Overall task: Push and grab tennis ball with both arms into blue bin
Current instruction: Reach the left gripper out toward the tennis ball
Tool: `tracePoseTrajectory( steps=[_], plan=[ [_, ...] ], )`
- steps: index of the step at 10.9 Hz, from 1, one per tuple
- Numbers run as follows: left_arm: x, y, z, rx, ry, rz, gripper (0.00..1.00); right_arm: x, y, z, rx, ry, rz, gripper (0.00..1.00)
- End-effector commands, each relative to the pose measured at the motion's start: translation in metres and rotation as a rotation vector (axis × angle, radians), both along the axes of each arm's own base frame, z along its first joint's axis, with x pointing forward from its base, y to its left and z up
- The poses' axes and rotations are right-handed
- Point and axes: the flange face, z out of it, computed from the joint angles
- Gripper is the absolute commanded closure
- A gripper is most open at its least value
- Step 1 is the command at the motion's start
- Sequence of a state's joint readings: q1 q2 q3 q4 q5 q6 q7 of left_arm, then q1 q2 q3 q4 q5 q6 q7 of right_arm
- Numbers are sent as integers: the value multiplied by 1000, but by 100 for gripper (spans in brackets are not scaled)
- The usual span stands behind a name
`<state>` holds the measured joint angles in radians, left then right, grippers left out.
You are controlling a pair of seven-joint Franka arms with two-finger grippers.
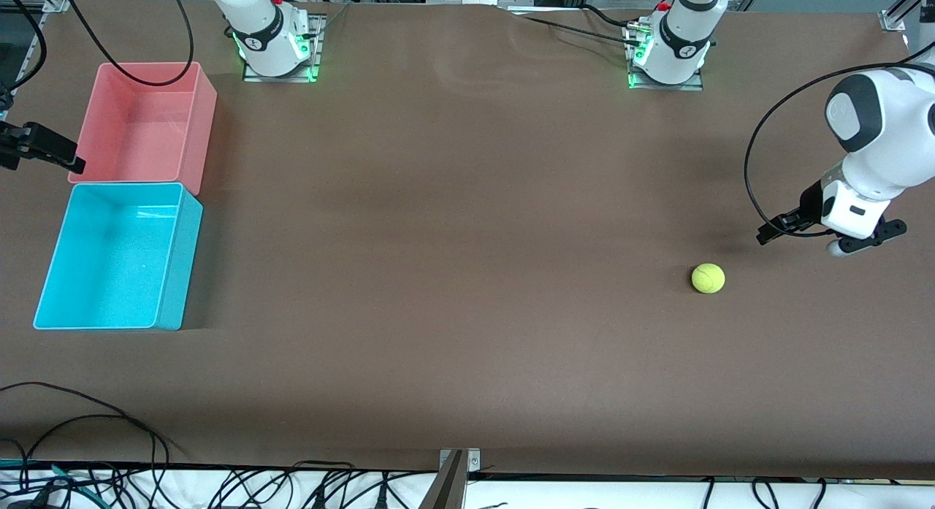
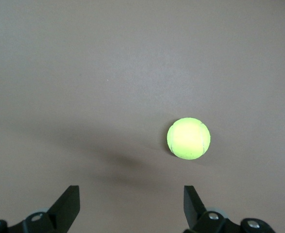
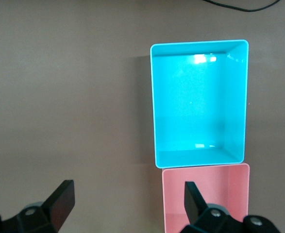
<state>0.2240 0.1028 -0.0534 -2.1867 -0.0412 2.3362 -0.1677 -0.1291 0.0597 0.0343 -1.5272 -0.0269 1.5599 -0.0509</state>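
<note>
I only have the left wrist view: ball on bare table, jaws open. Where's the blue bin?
Observer: The blue bin is at the right arm's end of the table, the ball at the left arm's end.
Operator: Anything in it?
Observer: No, nothing in it.
Operator: Right gripper?
Observer: The right gripper is open, over bare table beside the bins.
Operator: Other bins?
Observer: A pink bin touches the blue one, farther from the front camera.

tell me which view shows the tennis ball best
The left wrist view: the tennis ball fills more of it, seam visible, on bare table. The front view shows it small, toward the left arm's end. The right wrist view doesn't show it.
</note>
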Motion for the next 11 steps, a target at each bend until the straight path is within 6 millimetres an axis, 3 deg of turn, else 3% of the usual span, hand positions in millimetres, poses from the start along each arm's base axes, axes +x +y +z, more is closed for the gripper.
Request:
tracePoseTrajectory(
  steps=[1, 3, 5, 6, 9, 11],
  plan=[
    [7, 1, -21, 18, -1, -27, 27, 0, 1, 4, 20, 3, 1, 0],
    [6, 0, -25, 16, 8, -29, 52, 0, 1, 4, 20, 3, -1, 0],
    [5, -2, -31, 15, 21, -36, 87, 0, 3, 4, 20, 3, 2, 0],
    [6, -4, -32, 17, 21, -67, 100, 0, 3, 4, 20, 3, 4, 0],
    [6, 0, -41, 21, 23, -424, 100, -1, 3, 2, 21, 16, 2, 0],
    [7, 2, -43, 34, 9, -528, 100, -2, 3, 2, 21, 17, 2, 0]
  ],
)
